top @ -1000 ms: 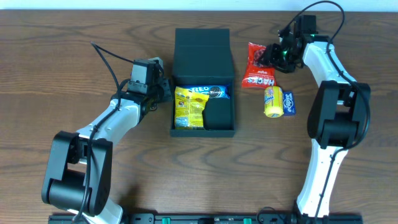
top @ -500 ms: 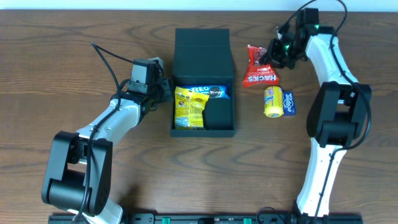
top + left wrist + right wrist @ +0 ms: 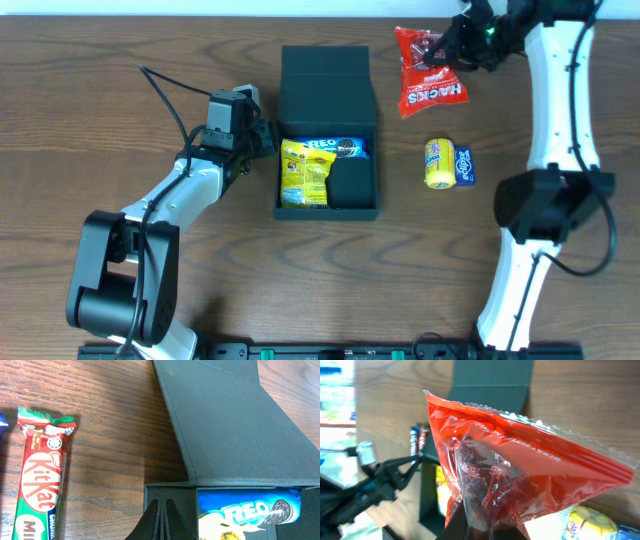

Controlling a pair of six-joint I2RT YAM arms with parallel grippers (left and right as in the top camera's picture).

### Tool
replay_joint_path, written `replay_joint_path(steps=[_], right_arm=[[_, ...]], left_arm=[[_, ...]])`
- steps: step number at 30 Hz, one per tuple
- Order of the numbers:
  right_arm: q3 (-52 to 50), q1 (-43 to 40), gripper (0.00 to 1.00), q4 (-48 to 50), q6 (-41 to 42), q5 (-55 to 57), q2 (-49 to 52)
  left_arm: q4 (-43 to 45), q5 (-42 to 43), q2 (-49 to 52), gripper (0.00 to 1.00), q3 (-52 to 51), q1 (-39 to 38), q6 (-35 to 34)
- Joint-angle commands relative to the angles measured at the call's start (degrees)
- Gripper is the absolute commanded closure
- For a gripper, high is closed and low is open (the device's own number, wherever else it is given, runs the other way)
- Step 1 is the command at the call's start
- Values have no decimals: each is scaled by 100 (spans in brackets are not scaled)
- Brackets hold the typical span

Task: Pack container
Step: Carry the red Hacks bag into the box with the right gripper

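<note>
The dark container [image 3: 328, 205] lies open at the table's middle, its lid [image 3: 327, 78] folded back. Inside are a blue Oreo packet [image 3: 340, 149] and a yellow packet [image 3: 304, 175]. My right gripper [image 3: 440, 50] is shut on a red Hacks candy bag [image 3: 430, 80] and holds it in the air at the back right; the bag [image 3: 520, 475] fills the right wrist view. My left gripper [image 3: 163, 520] is shut and empty at the container's left wall [image 3: 170, 495], next to the Oreo packet [image 3: 247, 512].
A yellow packet [image 3: 439, 164] and a small blue packet [image 3: 465, 166] lie right of the container. A KitKat bar [image 3: 42, 475] lies on the wood left of the box, hidden under the left arm in the overhead view.
My right gripper has lifted the red bag off the table and carried it up and back. The left arm has barely moved.
</note>
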Motion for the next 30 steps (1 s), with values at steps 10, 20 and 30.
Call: replay_joint_path(steps=[10,20,30], right_arm=[[-3014,1609,99,1867,743,-686,-1397],[-4017,2503,98,3668,2736,-39,-1397],[-5012,2822,99,4444,4044,70,-1394]], left_arm=[[186,26,-155,94,90,579,22],[433,20,-203,94,90,640,63],[439,20,-203,94,90,640,63]])
